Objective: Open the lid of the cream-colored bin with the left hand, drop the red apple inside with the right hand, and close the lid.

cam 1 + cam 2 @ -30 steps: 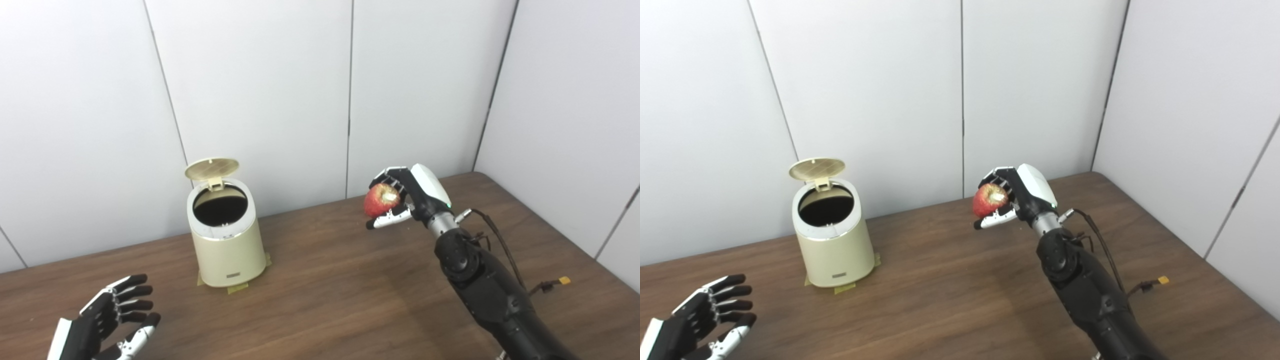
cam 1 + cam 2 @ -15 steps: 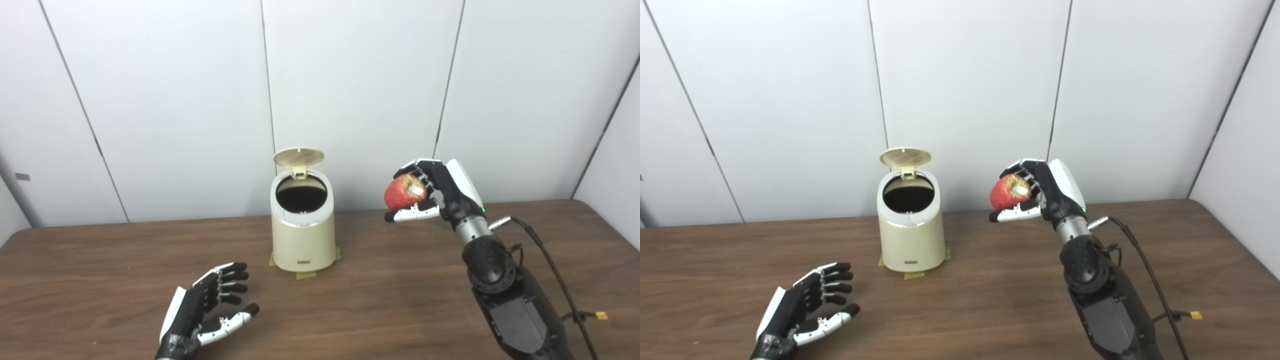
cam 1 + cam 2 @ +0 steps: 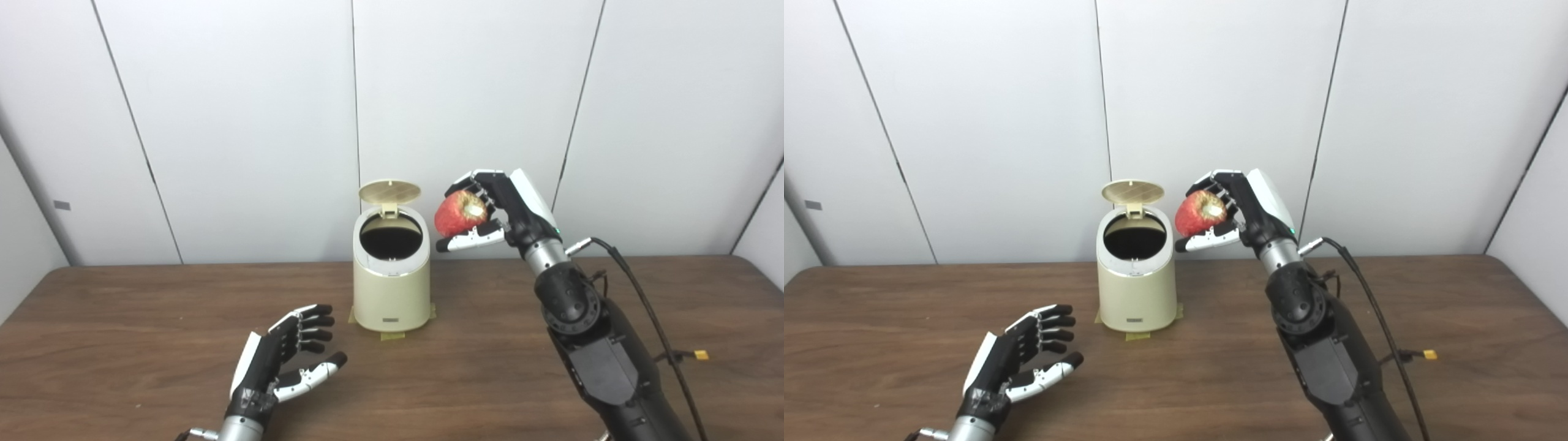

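The cream-colored bin [image 3: 391, 288] stands on the table near the back wall. Its round lid [image 3: 389, 191] is tipped up behind the dark opening [image 3: 391, 228]. My right hand [image 3: 502, 205] is shut on the red apple [image 3: 459, 214] and holds it in the air just right of the opening, a little above the rim. My left hand [image 3: 282, 361] is open and empty, low over the table in front and to the left of the bin. The same scene shows in the right eye view, with the apple [image 3: 1199, 213] next to the bin [image 3: 1137, 282].
The brown wooden table [image 3: 122, 343] runs wide to both sides. White wall panels stand close behind the bin. A black cable with a small yellow connector [image 3: 700, 354] lies on the table at the right, by my right arm.
The camera has swung left, so the whole picture shifted. My right hand has carried the apple up and leftward, close to the bin's opening. The lid stays up; the left hand stays open.
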Tool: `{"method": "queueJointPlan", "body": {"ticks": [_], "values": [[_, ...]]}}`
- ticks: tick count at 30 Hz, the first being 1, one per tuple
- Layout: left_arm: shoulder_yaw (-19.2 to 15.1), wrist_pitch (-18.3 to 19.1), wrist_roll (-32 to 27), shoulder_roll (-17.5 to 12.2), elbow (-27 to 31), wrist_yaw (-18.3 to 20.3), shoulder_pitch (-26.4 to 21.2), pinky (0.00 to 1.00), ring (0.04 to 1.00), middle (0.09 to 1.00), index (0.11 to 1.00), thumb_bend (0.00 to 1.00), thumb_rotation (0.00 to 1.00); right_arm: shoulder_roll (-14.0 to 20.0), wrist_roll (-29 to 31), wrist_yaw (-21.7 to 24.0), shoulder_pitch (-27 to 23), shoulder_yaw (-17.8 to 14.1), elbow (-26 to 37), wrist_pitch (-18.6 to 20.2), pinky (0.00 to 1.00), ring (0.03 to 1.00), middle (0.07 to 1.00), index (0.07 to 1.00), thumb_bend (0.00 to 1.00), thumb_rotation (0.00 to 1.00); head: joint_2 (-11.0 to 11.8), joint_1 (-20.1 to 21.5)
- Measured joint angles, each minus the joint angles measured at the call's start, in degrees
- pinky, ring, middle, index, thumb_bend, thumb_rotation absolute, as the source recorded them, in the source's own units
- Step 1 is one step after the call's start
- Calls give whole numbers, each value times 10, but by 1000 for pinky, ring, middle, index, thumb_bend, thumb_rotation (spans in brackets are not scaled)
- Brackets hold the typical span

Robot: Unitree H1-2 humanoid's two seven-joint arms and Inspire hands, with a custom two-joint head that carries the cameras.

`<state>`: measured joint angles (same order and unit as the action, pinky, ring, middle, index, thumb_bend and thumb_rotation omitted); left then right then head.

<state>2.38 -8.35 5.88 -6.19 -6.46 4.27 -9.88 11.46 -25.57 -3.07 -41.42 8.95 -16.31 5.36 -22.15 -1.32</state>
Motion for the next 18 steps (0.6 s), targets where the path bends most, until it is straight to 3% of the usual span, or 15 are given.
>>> {"method": "queueJointPlan", "body": {"ticks": [4,18], "values": [[5,-3,8,2,-6,-6,-5,638,691,741,761,656,138,-19,-6,-2,-19,6,-24,6,257,320,417,519,524,0,1,-4],[10,-12,14,12,-33,-33,-23,645,684,727,753,668,159,-68,-1,-21,-66,16,-149,-13,247,318,416,520,522,0,4,-17]]}}
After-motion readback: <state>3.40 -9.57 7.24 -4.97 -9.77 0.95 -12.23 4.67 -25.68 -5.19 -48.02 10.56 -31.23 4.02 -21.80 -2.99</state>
